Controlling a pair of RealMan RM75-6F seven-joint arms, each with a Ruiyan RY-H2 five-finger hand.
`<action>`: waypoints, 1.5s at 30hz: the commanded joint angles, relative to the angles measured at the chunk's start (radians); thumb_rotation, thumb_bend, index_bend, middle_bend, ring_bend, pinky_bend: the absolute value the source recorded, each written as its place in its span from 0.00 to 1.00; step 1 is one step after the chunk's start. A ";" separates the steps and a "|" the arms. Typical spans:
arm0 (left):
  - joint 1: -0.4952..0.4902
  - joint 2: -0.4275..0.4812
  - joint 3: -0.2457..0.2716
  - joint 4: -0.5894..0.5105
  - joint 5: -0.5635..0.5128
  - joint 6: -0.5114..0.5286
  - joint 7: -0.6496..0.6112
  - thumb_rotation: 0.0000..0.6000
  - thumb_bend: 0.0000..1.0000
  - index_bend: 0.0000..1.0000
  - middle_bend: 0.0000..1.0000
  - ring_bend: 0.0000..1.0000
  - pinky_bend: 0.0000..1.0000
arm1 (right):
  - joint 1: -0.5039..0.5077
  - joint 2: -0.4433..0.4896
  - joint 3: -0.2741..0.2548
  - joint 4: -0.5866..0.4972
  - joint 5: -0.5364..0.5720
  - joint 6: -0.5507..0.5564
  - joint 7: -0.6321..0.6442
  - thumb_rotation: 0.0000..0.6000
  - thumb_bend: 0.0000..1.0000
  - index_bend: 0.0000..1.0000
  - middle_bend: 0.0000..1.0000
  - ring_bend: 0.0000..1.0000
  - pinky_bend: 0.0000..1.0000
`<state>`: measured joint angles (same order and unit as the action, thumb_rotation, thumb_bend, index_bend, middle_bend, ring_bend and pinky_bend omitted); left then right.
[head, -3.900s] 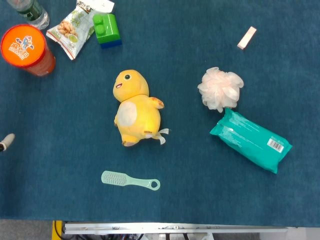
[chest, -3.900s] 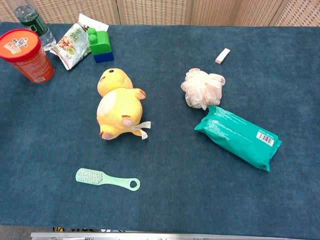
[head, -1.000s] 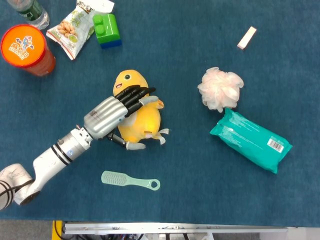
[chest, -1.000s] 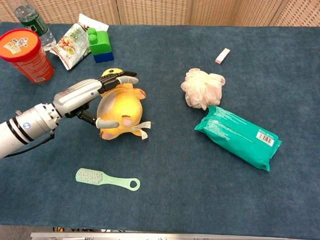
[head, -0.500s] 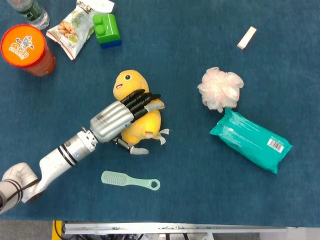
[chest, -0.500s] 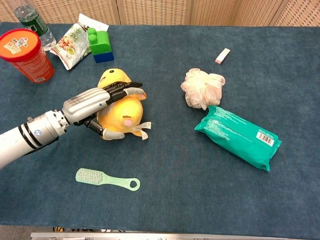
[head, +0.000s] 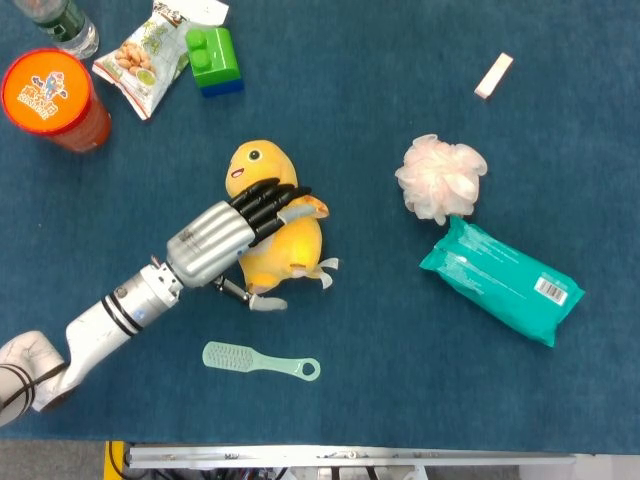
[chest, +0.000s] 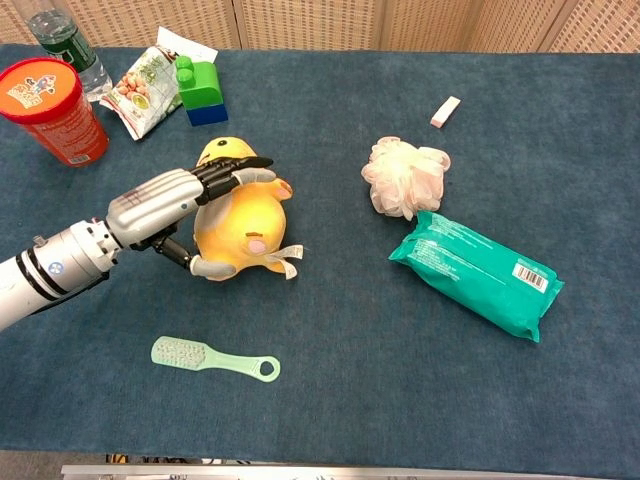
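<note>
1. Right now the yellow plush chick (head: 268, 215) lies on its side at centre-left of the head view, head toward the top of the frame, and the left hand (head: 222, 240) is open over its body

2. Dark fingers (head: 268, 205) drape across the belly from above while the thumb (chest: 205, 265) hooks under the lower edge in the chest view, so the toy is clasped between them; that looks like a grasp meant to keep the soft body from slipping out

3. The right hand shows in neither view

4. Just below the chick lies a mint green brush (head: 260, 361), apart from the hand

5. Out to the right, a pink bath pouf (head: 441, 177) touches the corner of a teal wipes packet (head: 500, 278), with a small pink eraser (head: 493, 75) further up

6. Upper left corner: an orange cup (head: 52, 98), a bottle (head: 58, 22), a snack bag (head: 143, 55) and a green block (head: 213, 58), all well clear of the hand

7. Everything rests on a dark blue cloth table (chest: 330, 370); a woven screen (chest: 300, 22) stands behind it in the chest view
</note>
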<state>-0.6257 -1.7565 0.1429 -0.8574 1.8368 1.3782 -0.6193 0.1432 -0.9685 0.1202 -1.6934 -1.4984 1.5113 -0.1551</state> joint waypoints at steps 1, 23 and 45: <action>-0.009 0.000 -0.009 -0.005 -0.008 -0.004 0.001 0.36 0.03 0.00 0.00 0.00 0.00 | 0.001 0.000 0.000 -0.001 -0.001 -0.002 0.000 1.00 0.05 0.24 0.30 0.16 0.27; 0.017 0.016 0.042 0.004 -0.005 0.016 0.022 0.36 0.03 0.00 0.00 0.00 0.00 | -0.011 -0.005 -0.001 -0.003 0.005 0.001 -0.003 1.00 0.05 0.24 0.30 0.16 0.27; 0.048 0.192 0.005 -0.155 0.011 0.178 0.039 0.38 0.03 0.42 0.47 0.35 0.56 | -0.003 -0.018 -0.001 0.017 -0.001 -0.014 0.015 1.00 0.05 0.24 0.29 0.16 0.27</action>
<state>-0.5767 -1.5691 0.1450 -1.0073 1.8433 1.5574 -0.5814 0.1404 -0.9869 0.1190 -1.6761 -1.4996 1.4977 -0.1403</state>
